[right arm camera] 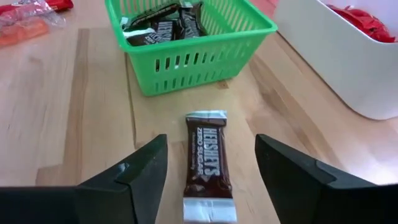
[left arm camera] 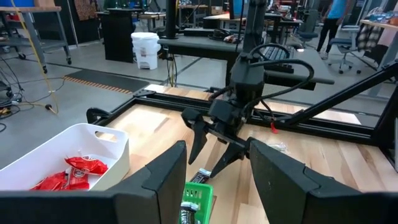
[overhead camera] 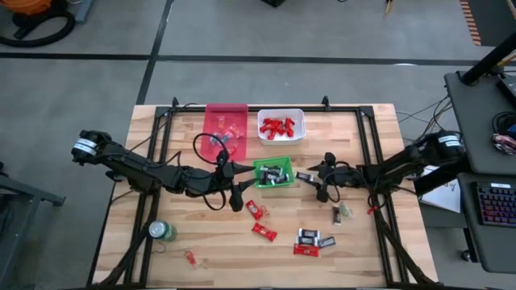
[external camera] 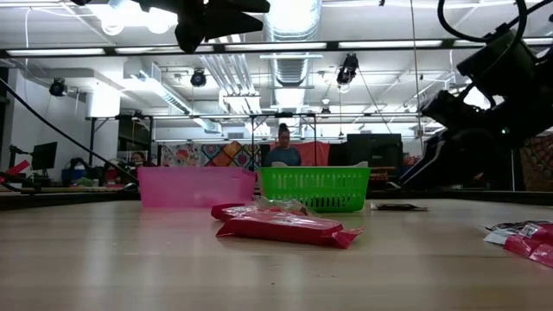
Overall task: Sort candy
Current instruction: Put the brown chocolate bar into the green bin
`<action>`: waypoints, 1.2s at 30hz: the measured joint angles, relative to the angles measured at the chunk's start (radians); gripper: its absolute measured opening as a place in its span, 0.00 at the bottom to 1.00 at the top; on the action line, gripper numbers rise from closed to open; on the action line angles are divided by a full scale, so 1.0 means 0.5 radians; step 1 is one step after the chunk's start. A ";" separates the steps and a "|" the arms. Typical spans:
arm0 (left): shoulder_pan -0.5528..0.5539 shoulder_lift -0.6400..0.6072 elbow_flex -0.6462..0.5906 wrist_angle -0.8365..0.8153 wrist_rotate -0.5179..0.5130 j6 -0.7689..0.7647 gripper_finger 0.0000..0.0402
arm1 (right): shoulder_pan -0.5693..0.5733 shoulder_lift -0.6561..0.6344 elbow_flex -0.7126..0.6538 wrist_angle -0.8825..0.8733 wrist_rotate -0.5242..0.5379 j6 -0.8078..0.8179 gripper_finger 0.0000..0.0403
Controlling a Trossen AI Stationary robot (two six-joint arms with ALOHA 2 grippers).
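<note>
Landmark: we take the green basket [right arm camera: 186, 43], a slotted plastic mesh, on the plank-wood table [right arm camera: 62, 118].
Candy bar [right arm camera: 208, 165]: dark glossy wrapper with crimped silver ends, flat on the table just outside the basket; long axis points at its wall.
Right gripper [right arm camera: 211, 174]: jaws open, straddling the bar without touching.
Left gripper [left arm camera: 214, 180]: we see jaws open above the basket, empty.
Basket contents: dark-wrapped candies [right arm camera: 158, 25] heaped inside.

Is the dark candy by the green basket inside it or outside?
Outside. The dark candy lies flat on the table, just short of the green basket, between the right pincer's open fingers.
</note>
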 joint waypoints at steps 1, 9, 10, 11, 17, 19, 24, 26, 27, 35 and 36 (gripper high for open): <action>0.000 0.000 0.000 0.001 0.000 0.000 0.40 | 0.000 0.053 -0.002 0.068 0.000 -0.013 0.57; 0.000 0.000 0.000 0.012 0.000 0.001 0.40 | -0.053 0.529 -0.004 0.574 0.002 -0.082 0.57; 0.000 0.000 0.000 0.010 0.000 0.001 0.40 | -0.061 0.582 -0.004 0.621 0.004 -0.082 0.57; 0.000 0.000 0.000 0.011 0.000 0.001 0.40 | -0.070 0.633 -0.004 0.666 0.002 -0.082 0.57; 0.000 0.000 0.000 0.012 0.000 0.001 0.40 | -0.116 0.893 -0.004 0.950 -0.055 -0.054 0.54; 0.000 0.000 0.000 0.011 0.000 0.000 0.40 | -0.133 0.952 -0.004 0.976 -0.093 -0.017 0.50; 0.000 0.000 0.000 0.017 0.000 0.000 0.40 | -0.156 1.070 -0.001 0.975 -0.187 0.002 0.30; 0.000 0.000 0.000 0.018 0.000 0.000 0.40 | -0.156 1.096 -0.002 0.990 -0.196 -0.008 0.21; 0.001 0.000 0.000 0.020 0.000 0.000 0.40 | -0.157 1.106 0.000 1.000 -0.196 -0.014 0.18; 0.000 0.000 0.000 0.024 0.000 0.000 0.40 | -0.158 1.064 0.003 0.988 -0.215 -0.016 0.09; 0.000 0.000 0.000 0.025 0.000 0.000 0.40 | -0.157 1.056 0.001 0.989 -0.217 -0.013 0.09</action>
